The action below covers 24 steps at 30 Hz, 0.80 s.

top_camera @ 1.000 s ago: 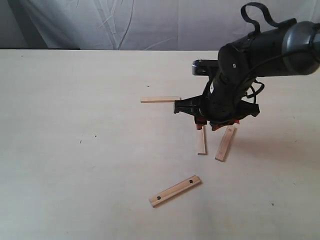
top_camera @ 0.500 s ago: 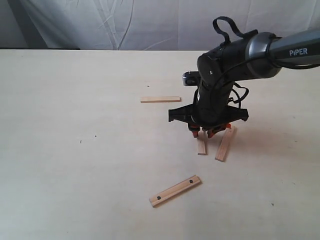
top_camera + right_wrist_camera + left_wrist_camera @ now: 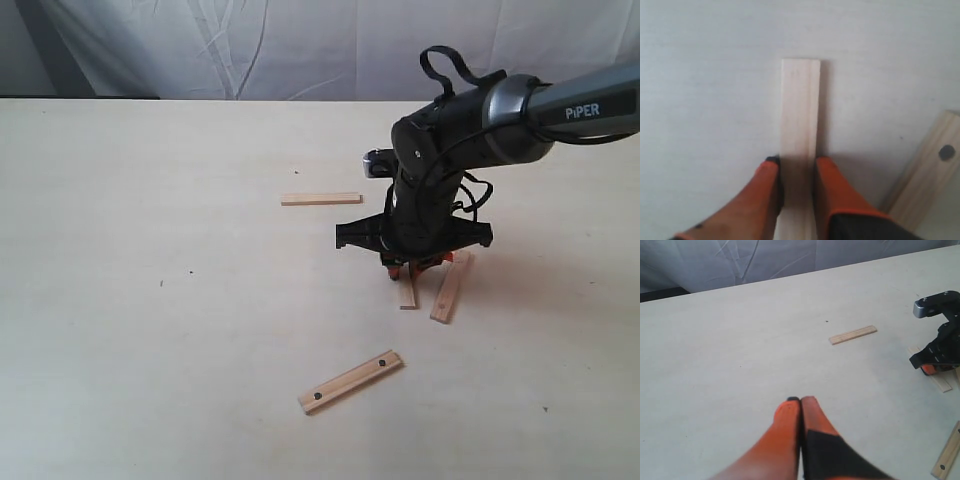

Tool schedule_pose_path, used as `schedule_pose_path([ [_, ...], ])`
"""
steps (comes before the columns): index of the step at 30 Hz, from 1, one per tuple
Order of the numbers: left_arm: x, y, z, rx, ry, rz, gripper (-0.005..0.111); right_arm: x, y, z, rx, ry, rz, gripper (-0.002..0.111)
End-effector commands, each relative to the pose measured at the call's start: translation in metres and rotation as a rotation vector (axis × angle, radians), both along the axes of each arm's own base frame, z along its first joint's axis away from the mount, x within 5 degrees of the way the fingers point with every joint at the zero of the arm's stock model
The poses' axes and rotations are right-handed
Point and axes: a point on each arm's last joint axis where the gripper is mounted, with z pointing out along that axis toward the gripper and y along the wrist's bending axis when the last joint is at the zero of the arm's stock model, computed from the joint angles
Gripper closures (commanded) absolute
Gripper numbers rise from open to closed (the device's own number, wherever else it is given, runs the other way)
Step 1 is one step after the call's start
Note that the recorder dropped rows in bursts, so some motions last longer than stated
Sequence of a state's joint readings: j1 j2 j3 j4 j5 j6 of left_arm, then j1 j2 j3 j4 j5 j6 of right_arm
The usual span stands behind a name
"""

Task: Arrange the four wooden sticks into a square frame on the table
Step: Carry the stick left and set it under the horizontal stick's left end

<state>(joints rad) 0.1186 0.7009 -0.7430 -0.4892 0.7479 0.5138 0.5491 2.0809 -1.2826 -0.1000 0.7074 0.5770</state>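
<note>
Four wooden sticks lie apart on the table [image 3: 150, 330], with no square frame formed. My right gripper [image 3: 405, 268] points down at the table, shut on a plain stick [image 3: 800, 110] that lies flat; its orange fingers [image 3: 769, 175] press both long sides. That stick's near end [image 3: 407, 294] pokes out below the gripper. A second stick [image 3: 449, 287] with a dark dot [image 3: 946, 152] lies slanted just to the right. A third stick [image 3: 321, 199] lies to the left behind, and a fourth [image 3: 350, 382], two-dotted, nearer the front. My left gripper [image 3: 800, 400] is shut and empty above bare table.
The right arm's dark body [image 3: 440, 170] hangs over the two middle sticks and hides the plain one's far end. A pale cloth backdrop [image 3: 300, 50] runs behind the table's far edge.
The right arm has dropped lower, bringing its fingers down around the plain stick. The plain stick has shifted slightly right; the others have not moved.
</note>
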Motion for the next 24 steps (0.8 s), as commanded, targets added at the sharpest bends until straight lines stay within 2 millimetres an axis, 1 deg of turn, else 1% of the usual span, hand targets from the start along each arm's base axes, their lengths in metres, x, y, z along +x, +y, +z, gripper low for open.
schedule_pose_path([
  [1,-0.002,-0.001,-0.001,-0.014,-0.001,0.002,0.107,0.001,0.0,0.002,-0.005,-0.01,0.016,0.109],
  [3,-0.002,-0.001,-0.001,-0.014,-0.001,0.002,0.107,0.003,0.001,0.01,0.005,-0.032,0.031,0.109],
  [4,-0.002,-0.001,-0.001,-0.014,-0.001,0.002,0.107,0.006,0.003,0.022,0.024,-0.065,0.033,0.109],
  [5,-0.002,-0.001,-0.001,-0.014,-0.001,0.002,0.107,0.009,0.005,0.028,0.038,-0.088,0.033,0.109],
  [6,-0.002,-0.001,-0.001,-0.014,0.006,-0.001,0.107,0.013,0.013,0.04,0.09,-0.123,0.021,0.109],
  [7,-0.002,-0.001,-0.002,-0.014,0.009,-0.003,0.107,0.015,0.019,0.044,0.105,-0.142,0.032,0.109],
  [8,-0.002,-0.001,-0.002,-0.014,0.014,-0.005,0.107,0.016,0.034,0.049,0.121,-0.163,0.06,0.109],
  [9,-0.002,-0.001,-0.002,-0.014,0.014,-0.005,0.107,0.017,0.042,0.051,0.126,-0.169,0.075,0.109],
  [10,-0.002,-0.001,-0.002,-0.014,0.014,-0.005,0.107,0.019,0.057,0.051,0.132,-0.171,0.097,0.109],
  [11,-0.002,-0.001,-0.002,-0.014,0.014,-0.005,0.107,0.021,0.064,0.052,0.14,-0.172,0.101,0.109],
  [12,-0.002,-0.001,-0.002,-0.014,0.014,-0.005,0.107,0.027,0.075,0.057,0.15,-0.17,0.103,0.109],
  [15,-0.002,-0.001,-0.002,-0.014,0.014,-0.005,0.107,0.04,0.093,0.055,0.177,-0.136,0.062,0.109],
  [19,-0.002,-0.001,-0.002,-0.014,0.014,-0.005,0.107,0.051,0.112,0.042,0.193,-0.131,0.028,0.109],
  [24,-0.002,-0.001,-0.002,-0.014,0.014,-0.005,0.107,0.058,0.118,0.029,0.198,-0.144,0.031,0.109],
])
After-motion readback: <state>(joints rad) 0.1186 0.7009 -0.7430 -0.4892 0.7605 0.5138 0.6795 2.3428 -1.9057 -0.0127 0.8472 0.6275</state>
